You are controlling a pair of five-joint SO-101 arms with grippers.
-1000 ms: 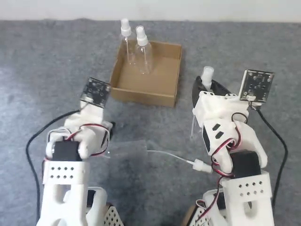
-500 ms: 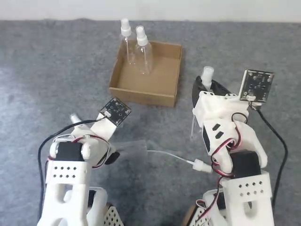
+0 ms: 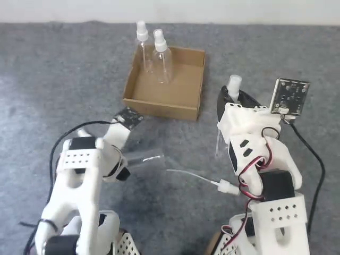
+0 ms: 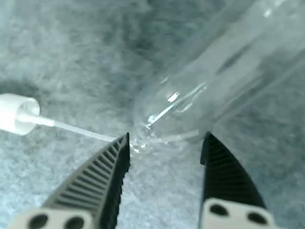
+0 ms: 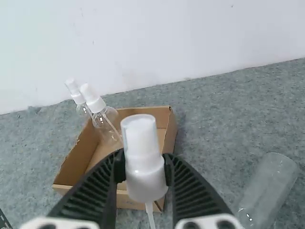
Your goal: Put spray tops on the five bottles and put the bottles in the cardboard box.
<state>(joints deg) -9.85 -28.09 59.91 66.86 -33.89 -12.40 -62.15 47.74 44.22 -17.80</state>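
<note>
Logged left gripper (image 4: 167,143) just swung down, fingers (image 4: 107,176) wide astride bottom end of empty bottle (image 3: 144,159) lying on worktop (image 3: 64,69); judged grasp imminent. Saw right gripper (image 5: 141,158) clamped on spray top (image 5: 138,138), unmoved; beyond, cardboard box (image 3: 162,109) with two capped bottles (image 3: 161,61)

Two bottles (image 3: 161,64) stand in the cardboard box's (image 3: 159,108) far left corner.
</note>
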